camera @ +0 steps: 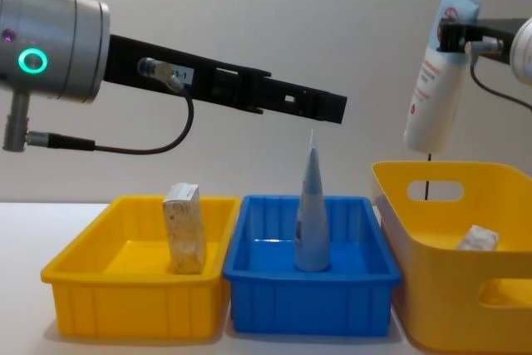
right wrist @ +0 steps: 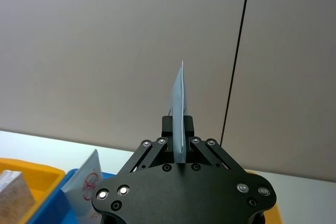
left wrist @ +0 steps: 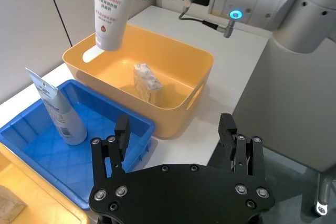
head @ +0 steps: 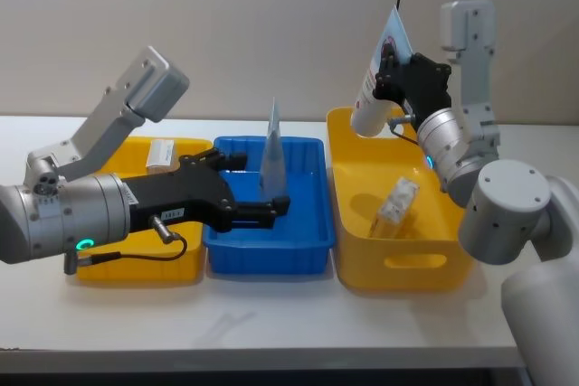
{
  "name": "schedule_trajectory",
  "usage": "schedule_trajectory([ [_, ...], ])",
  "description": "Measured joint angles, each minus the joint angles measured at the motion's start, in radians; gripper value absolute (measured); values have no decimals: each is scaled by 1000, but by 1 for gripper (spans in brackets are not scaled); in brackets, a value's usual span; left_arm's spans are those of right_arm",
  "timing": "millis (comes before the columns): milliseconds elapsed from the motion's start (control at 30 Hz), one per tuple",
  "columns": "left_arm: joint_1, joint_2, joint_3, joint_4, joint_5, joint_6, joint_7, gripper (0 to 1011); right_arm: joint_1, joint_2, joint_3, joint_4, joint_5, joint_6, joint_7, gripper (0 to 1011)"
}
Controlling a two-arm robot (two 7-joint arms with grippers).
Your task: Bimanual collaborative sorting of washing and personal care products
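My right gripper [head: 398,68] is shut on the flat crimped end of a white and pale blue tube [head: 375,88], which hangs cap-down above the back of the right yellow bin [head: 398,264]. The same tube [camera: 435,93] hangs clear of the bin's rim. A second pale blue tube [head: 273,153] stands upright on its cap in the blue bin [head: 271,246]. My left gripper [head: 262,189] hovers open higher up in front of that bin, its fingertips [camera: 332,109] well clear of the tube. A white pack [head: 398,205] lies in the right yellow bin. A tan speckled pack [camera: 184,227] stands in the left yellow bin [camera: 133,288].
The three bins stand side by side on the white table [head: 271,332], with bare table in front of them. A grey wall [head: 271,24] runs close behind. My right arm's elbow [head: 507,210] hangs over the right bin's outer side.
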Motion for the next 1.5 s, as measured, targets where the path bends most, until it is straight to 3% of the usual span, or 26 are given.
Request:
schedule_trajectory([
  [500,0,0,0,0,0,0,0,1001,120,7,-18,239,-68,-43,10,79],
  [700,0,0,0,0,0,0,0,1001,146,7,-23,293,-82,-57,15,78],
  [1500,0,0,0,0,0,0,0,1001,188,8,-31,376,-106,-78,23,853],
])
